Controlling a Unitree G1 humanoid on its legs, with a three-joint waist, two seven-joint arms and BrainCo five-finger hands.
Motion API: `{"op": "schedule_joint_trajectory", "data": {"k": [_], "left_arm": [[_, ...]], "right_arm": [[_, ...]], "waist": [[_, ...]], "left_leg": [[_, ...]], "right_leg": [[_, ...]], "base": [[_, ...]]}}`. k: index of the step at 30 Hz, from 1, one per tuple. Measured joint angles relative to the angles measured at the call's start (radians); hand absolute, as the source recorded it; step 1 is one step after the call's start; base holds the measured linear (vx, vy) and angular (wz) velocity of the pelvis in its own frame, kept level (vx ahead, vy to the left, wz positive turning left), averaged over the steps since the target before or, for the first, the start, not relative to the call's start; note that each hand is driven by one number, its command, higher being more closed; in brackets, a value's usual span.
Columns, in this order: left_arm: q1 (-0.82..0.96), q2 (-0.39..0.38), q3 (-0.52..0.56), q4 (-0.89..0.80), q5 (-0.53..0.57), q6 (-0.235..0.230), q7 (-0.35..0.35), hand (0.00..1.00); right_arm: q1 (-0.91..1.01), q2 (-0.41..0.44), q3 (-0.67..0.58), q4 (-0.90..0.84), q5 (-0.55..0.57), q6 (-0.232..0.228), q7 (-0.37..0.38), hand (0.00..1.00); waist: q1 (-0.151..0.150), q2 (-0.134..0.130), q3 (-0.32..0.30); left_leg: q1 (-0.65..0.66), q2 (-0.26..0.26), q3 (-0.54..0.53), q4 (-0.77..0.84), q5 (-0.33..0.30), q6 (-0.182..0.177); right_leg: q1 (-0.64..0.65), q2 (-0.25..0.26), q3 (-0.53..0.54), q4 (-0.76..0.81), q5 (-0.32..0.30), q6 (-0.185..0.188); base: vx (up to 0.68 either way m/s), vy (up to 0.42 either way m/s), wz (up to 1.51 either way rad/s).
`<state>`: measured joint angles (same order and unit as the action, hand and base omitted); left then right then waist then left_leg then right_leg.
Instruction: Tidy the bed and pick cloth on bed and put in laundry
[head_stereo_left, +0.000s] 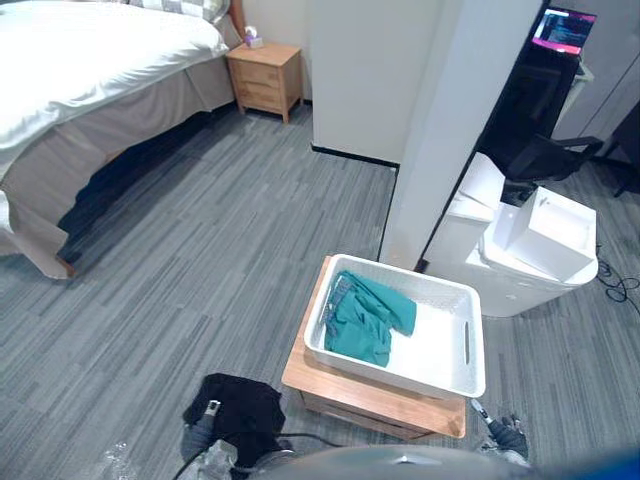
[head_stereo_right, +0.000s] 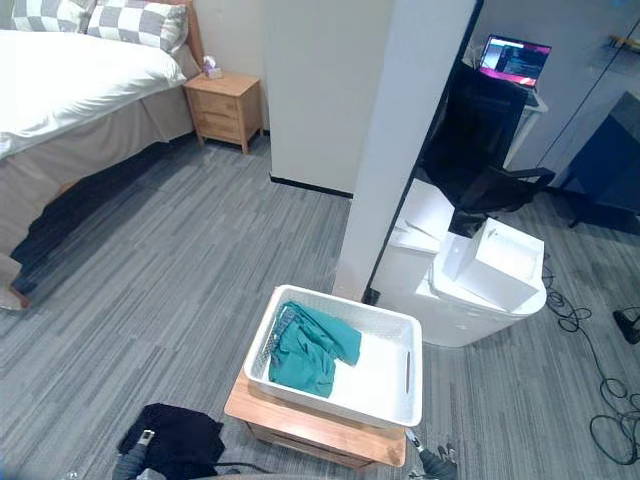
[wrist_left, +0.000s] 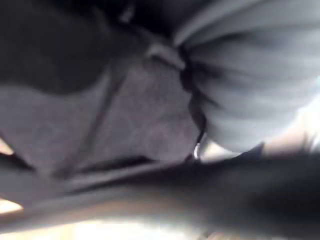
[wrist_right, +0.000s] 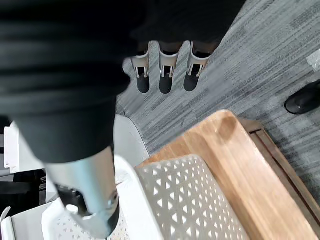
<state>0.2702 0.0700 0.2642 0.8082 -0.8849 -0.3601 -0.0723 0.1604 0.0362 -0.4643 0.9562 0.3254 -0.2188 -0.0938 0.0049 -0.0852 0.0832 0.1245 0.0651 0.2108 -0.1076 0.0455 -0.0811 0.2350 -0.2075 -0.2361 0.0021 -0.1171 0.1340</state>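
Note:
A white laundry basket (head_stereo_left: 470, 385) stands on a low wooden stool (head_stereo_left: 370, 402) in front of me, with a teal cloth (head_stereo_left: 365, 315) lying in its left half. My left hand (head_stereo_left: 200, 428) is low at the left of the stool, shut on a bunched black cloth (head_stereo_left: 240, 405) that hangs round it. In the left wrist view the dark cloth (wrist_left: 125, 125) sits right against the hand. My right hand (head_stereo_left: 508, 435) is low by the stool's right corner, its fingers (wrist_right: 165, 75) straight and holding nothing. The bed (head_stereo_left: 90, 60) with its white duvet is far off at the upper left.
A wooden nightstand (head_stereo_left: 265, 75) stands beside the bed. A white column (head_stereo_left: 430, 130) rises just behind the basket, with a white appliance (head_stereo_left: 530, 250) to its right. Grey plank floor (head_stereo_left: 220, 260) lies between me and the bed.

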Motion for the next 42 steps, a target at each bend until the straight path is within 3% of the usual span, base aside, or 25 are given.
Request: {"op": "schedule_joint_trajectory", "data": {"k": [4,9,14,17,18,22,24,28,30,33,38,42], "left_arm": [[-0.042,0.005,0.083,-0.010,-0.072,-0.025,0.061,1.00],[-0.092,0.036,0.220,-0.273,-0.062,-0.038,0.203,1.00],[-0.175,0.167,0.338,-0.444,-0.031,-0.086,0.231,1.00],[-0.262,0.243,0.372,-0.520,0.019,-0.113,0.234,1.00],[-0.305,0.287,0.371,-0.558,0.087,-0.107,0.244,1.00],[-0.414,0.423,0.284,-0.617,0.282,-0.080,0.269,1.00],[-0.450,0.460,0.242,-0.643,0.357,-0.102,0.244,1.00],[-0.448,0.455,0.192,-0.624,0.395,-0.157,0.187,1.00],[-0.448,0.447,0.137,-0.629,0.422,-0.195,0.161,1.00],[-0.448,0.419,0.072,-0.641,0.458,-0.195,0.136,1.00],[-0.447,0.343,-0.052,-0.691,0.552,-0.194,0.079,1.00],[-0.447,0.318,-0.128,-0.691,0.592,-0.187,0.055,1.00]], "right_arm": [[0.000,-0.001,-0.021,0.006,-0.015,0.037,0.024,0.00],[0.043,-0.007,-0.060,0.001,-0.017,0.076,0.055,0.00],[0.089,-0.009,-0.089,-0.026,-0.014,0.097,0.095,0.00],[0.092,-0.009,-0.123,-0.009,-0.014,0.088,0.116,0.00],[0.096,-0.009,-0.131,0.003,-0.013,0.071,0.126,0.00],[0.123,-0.009,-0.142,0.015,-0.013,0.026,0.130,0.00],[0.117,-0.009,-0.153,0.023,-0.013,0.008,0.130,0.00],[0.117,-0.009,-0.153,0.023,-0.013,0.000,0.130,0.00],[0.111,-0.014,-0.155,0.023,-0.013,-0.009,0.129,0.00],[0.110,-0.027,-0.153,0.023,-0.012,-0.019,0.124,0.00],[0.111,-0.053,-0.146,0.025,-0.012,-0.028,0.094,0.00],[0.110,-0.056,-0.094,0.034,-0.013,-0.028,0.087,0.00]], "waist": [[0.006,0.008,-0.007],[0.006,0.019,-0.013],[0.010,0.029,-0.020],[0.013,0.042,-0.031],[0.014,0.048,-0.042],[0.001,0.059,-0.096],[-0.010,0.065,-0.108],[-0.015,0.095,-0.119],[-0.016,0.090,-0.122],[-0.022,0.097,-0.117],[-0.070,0.132,-0.091],[-0.078,0.150,-0.071]], "left_leg": [[0.004,0.015,-0.004,0.000,-0.022,0.004],[0.003,0.045,0.009,0.001,-0.025,0.006],[-0.026,0.036,0.059,0.001,-0.025,0.006],[-0.040,0.037,0.106,0.001,-0.025,0.006],[-0.040,0.037,0.113,0.001,-0.022,0.007],[-0.035,0.035,0.125,0.006,-0.002,0.007],[-0.010,0.046,0.161,0.009,0.004,0.011],[0.019,0.094,0.197,0.009,0.011,0.000],[0.025,0.113,0.223,0.009,0.014,-0.006],[0.033,0.124,0.236,0.009,0.018,-0.012],[0.036,0.126,0.266,0.009,0.019,-0.012],[0.035,0.125,0.277,0.008,0.019,-0.012]], "right_leg": [[0.005,0.008,-0.029,0.009,0.007,-0.007],[-0.001,0.014,-0.086,0.074,0.015,-0.015],[-0.029,-0.003,-0.110,0.089,0.003,-0.035],[-0.050,-0.005,-0.106,0.088,0.003,-0.036],[-0.049,-0.005,-0.101,0.088,0.003,-0.036],[-0.051,-0.008,-0.075,0.109,0.005,-0.037],[-0.056,-0.003,-0.038,0.132,0.010,-0.042],[-0.092,0.043,0.025,0.181,0.029,-0.070],[-0.089,0.066,0.049,0.150,0.030,-0.071],[-0.087,0.076,0.074,0.127,0.030,-0.071],[-0.099,0.081,0.098,0.102,0.031,-0.070],[-0.123,0.083,0.137,0.087,0.031,-0.069]], "base": [[0.00,-0.040,0.07],[-0.01,-0.019,0.29],[0.02,0.013,0.08],[0.08,0.025,-0.05],[0.10,0.023,-0.06],[0.15,0.037,0.06],[0.16,0.032,-0.12],[0.09,-0.063,-0.35],[0.07,-0.125,-0.39],[0.04,-0.132,-0.36],[-0.03,-0.078,-0.25],[-0.09,-0.082,-0.45]]}}
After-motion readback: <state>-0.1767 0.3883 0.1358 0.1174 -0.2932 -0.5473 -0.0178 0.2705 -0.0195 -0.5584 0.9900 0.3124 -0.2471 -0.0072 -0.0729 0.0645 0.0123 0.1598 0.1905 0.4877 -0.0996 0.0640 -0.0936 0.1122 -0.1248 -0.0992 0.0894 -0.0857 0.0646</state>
